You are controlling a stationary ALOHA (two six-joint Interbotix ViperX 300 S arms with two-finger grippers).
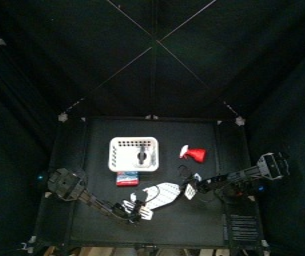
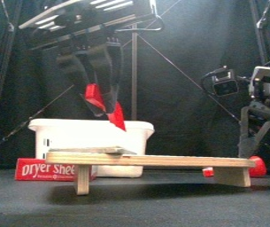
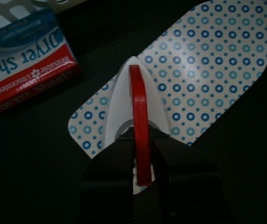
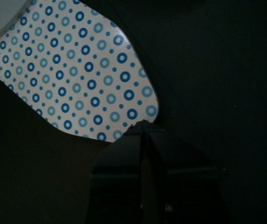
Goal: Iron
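The ironing board [image 1: 163, 192], white with blue dots, lies low near the table's front; it also shows in the front view [image 2: 161, 160]. My left gripper [image 3: 138, 144] is shut on a narrow red and white iron [image 3: 137, 105], its tip pointing along the board [image 3: 206, 70]. In the front view the iron [image 2: 104, 104] rests on the board's left end. My right gripper [image 4: 156, 140] is shut and empty, beside the board's other end [image 4: 83, 70]; in the top view it [image 1: 203, 183] sits just right of the board.
A white basket [image 1: 135, 153] stands behind the board, seen also in the front view [image 2: 66, 142]. A dryer sheets box [image 1: 124, 179] lies at the board's left [image 2: 42, 168]. A red and white object [image 1: 192, 153] stands at the back right.
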